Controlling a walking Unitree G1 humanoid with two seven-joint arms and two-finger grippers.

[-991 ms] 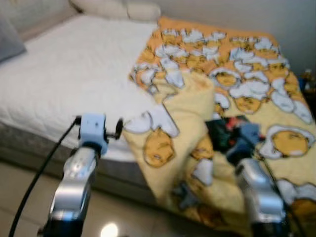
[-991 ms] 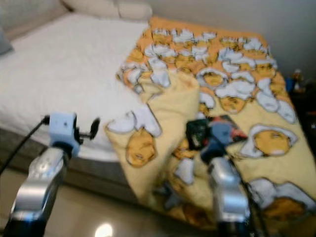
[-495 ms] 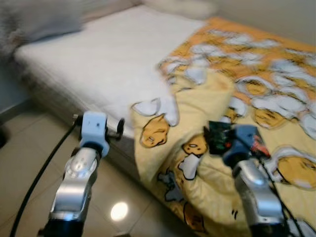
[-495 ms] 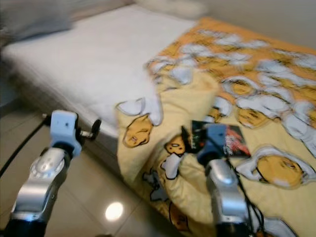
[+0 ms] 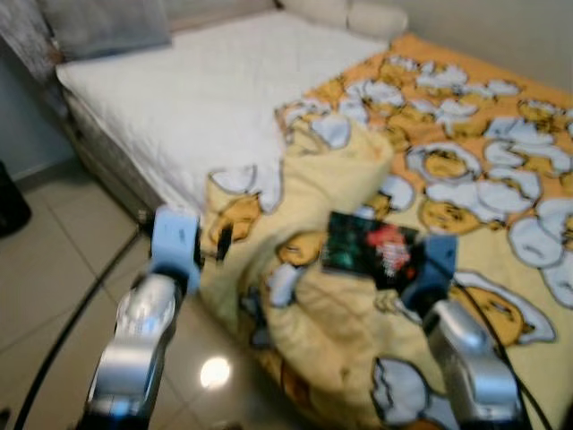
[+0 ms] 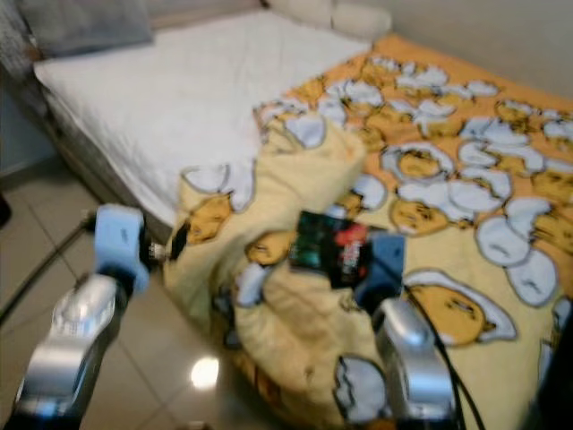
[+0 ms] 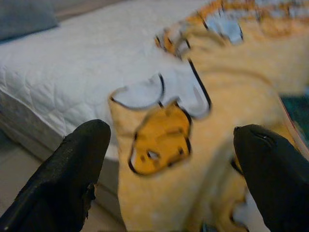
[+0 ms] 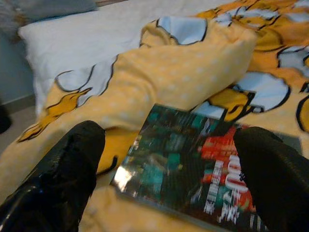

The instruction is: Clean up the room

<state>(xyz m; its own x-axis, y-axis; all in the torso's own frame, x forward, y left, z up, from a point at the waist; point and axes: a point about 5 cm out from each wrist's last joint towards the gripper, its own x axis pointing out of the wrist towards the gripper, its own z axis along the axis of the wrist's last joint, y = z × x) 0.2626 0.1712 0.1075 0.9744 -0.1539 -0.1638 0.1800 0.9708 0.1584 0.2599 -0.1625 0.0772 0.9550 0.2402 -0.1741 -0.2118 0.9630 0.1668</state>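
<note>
magazine (image 8: 193, 164) corner cut off, print blurred

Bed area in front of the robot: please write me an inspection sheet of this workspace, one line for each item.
Surface: bed with white quilted mattress top, partly bare.
Job's things: yellow egg-print blanket bunched at the bed's near edge and hanging toward the floor; dark magazine lying flat on it.
Clutter: grey pillow and cream pillows at the far end.
Grippers: left gripper open, facing the blanket's hanging fold; right gripper open, over the magazine.
Cables: black cable along the left arm.
Surroundings: glossy tiled floor; pale wall.
</note>
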